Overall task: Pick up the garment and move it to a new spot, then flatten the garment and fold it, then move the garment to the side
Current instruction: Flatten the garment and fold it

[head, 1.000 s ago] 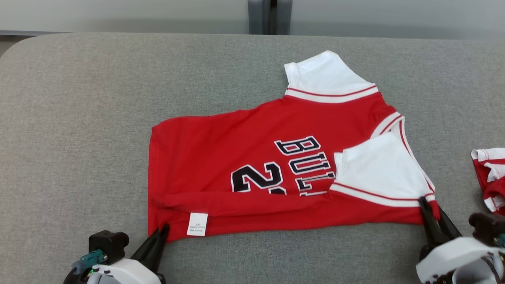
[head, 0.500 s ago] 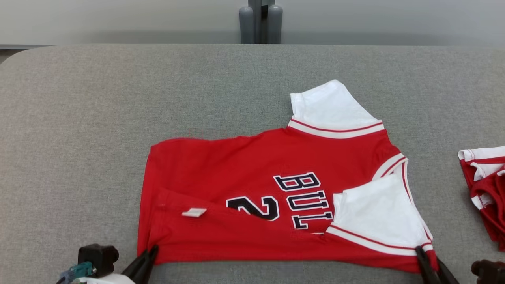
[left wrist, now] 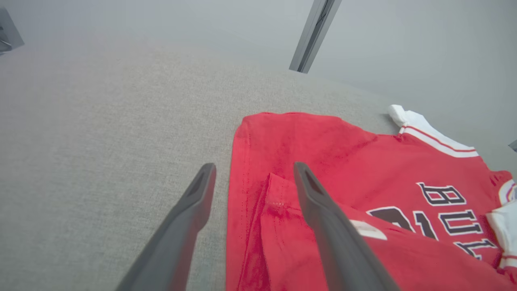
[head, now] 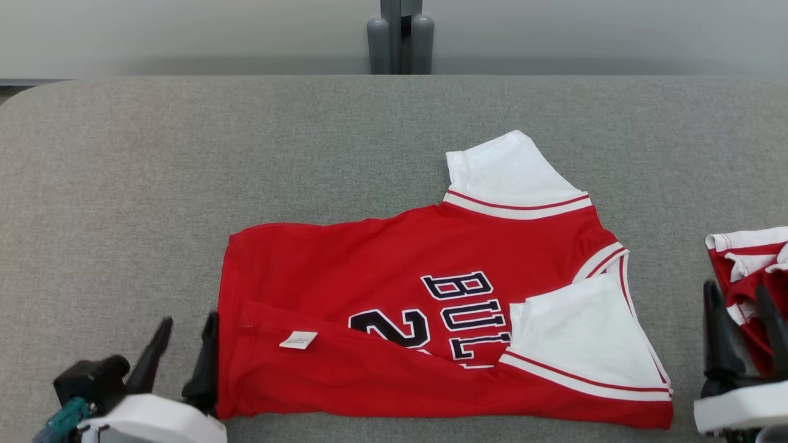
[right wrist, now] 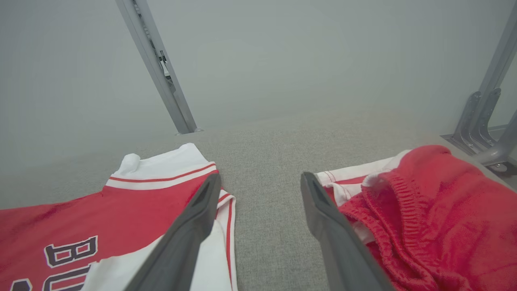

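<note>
Head view: a second ago both pairs of jaws were pinched on the near corners of the red jersey [head: 381,264], the left at the hem corner and the right at the shoulder below the near white sleeve [head: 578,338]. Now both stand spread and are off the cloth. The left jaws sit just beside the hem at the lower left. The right jaws have drawn off to the lower right, over the strip of table [head: 184,154] between the jersey and a second red-and-white garment [head: 739,246] at the right edge. The jersey lies on the middle of the table, hem to the left. Its near long edge is turned over onto the front, so the flap with the small white label [head: 298,339] covers the lower part of the number. In the left wrist view one finger [left wrist: 190,218] hangs over bare table and the other over the red hem, with nothing between them. Whether the cloth is touched, I cannot tell. The release suggests the first lengthwise fold is laid. The far edge and far sleeve [head: 505,172] are still flat and unfolded, so more folding remains, and the move to the side is not yet done.
</note>
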### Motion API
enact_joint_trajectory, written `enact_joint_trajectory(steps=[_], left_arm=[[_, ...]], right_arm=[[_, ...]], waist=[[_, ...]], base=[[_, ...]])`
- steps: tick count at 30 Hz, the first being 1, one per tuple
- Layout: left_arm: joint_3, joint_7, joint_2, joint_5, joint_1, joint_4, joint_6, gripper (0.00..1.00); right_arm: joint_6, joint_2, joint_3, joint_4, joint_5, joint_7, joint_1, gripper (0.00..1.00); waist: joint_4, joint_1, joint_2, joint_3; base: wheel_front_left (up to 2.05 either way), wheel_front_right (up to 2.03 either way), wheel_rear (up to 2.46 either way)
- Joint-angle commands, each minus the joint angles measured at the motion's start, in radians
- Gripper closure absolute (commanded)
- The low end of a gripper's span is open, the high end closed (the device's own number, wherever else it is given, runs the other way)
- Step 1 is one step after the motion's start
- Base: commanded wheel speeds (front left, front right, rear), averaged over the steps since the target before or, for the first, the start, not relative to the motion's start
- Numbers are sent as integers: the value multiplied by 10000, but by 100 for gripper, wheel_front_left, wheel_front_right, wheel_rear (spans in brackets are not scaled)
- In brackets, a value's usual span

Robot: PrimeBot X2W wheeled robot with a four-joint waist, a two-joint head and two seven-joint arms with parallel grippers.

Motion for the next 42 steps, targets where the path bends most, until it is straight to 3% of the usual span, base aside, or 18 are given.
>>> enact_joint_trajectory(steps=[1,7,14,26,42], left_arm=[[137,-366,-37,211,-337,-151,179,0],[23,-1217,-253,903,-1333,-303,453,0],[-167,-2212,-383,1725,-2512,567,624,0],[-506,-2720,-199,2167,-2424,1669,-257,0],[-548,-2729,-93,2161,-1968,1863,-324,0]], right_arm=[[-1,-40,-25,-241,-209,-163,-329,0],[-1,-38,187,-698,-981,-275,-1077,0],[-1,-48,612,-641,-1680,-221,-1365,0],[-1,-45,1069,-208,-1440,-371,-1031,0],[-1,-44,1134,-72,-1341,-306,-883,0]], waist=[[-13,0,0,-57],[14,0,0,-213],[83,0,0,-283],[44,0,0,-452],[38,0,0,-673]], base=[[0,0,0],[0,0,0],[0,0,0],[0,0,0],[0,0,0]])
